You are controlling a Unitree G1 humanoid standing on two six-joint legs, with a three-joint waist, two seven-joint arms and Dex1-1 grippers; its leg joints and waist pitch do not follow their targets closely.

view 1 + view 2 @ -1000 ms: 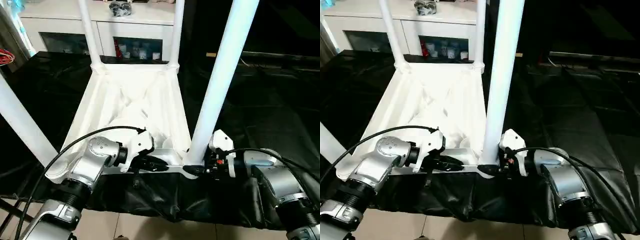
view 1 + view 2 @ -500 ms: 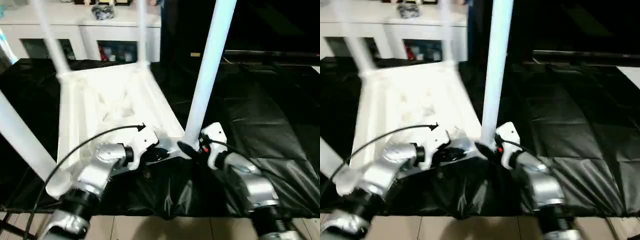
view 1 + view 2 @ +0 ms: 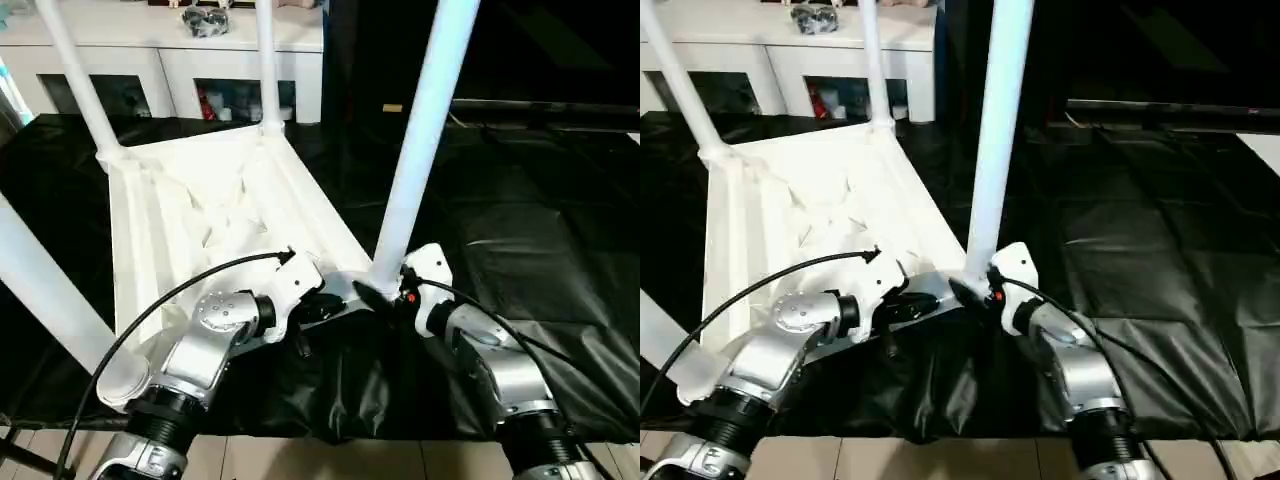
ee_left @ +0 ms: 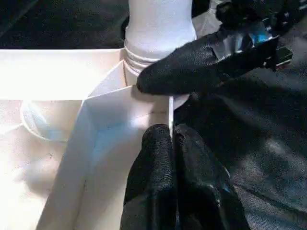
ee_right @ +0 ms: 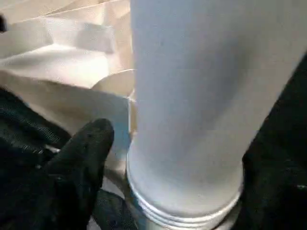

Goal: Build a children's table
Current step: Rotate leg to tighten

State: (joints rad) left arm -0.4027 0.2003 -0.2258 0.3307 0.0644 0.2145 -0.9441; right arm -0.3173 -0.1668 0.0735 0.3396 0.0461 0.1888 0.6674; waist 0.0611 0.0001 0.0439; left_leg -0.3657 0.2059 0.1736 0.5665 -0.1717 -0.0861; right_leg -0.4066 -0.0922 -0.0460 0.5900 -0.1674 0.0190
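Left eye view: one small white plastic children's table [image 3: 200, 215], upside down on one crinkled glossy black sheet [image 3: 520, 210], ribbed underside up. Four long tapered round white legs [image 3: 425, 150], smooth, standing upright from round corner sockets. Two grippers at the near rim. Left gripper [image 3: 322, 308] pressed together, pinching the thin edge of the table's near rim just beside the corner socket, rubbery black fingers [image 4: 153, 182] side by side. Right gripper [image 3: 375, 298] spread apart around the base of the near right leg, one black finger [image 4: 192, 67] resting against the ridged collar [image 5: 182, 211] at the foot of that leg. Behind, one white cabinet with glass doors [image 3: 180, 50].
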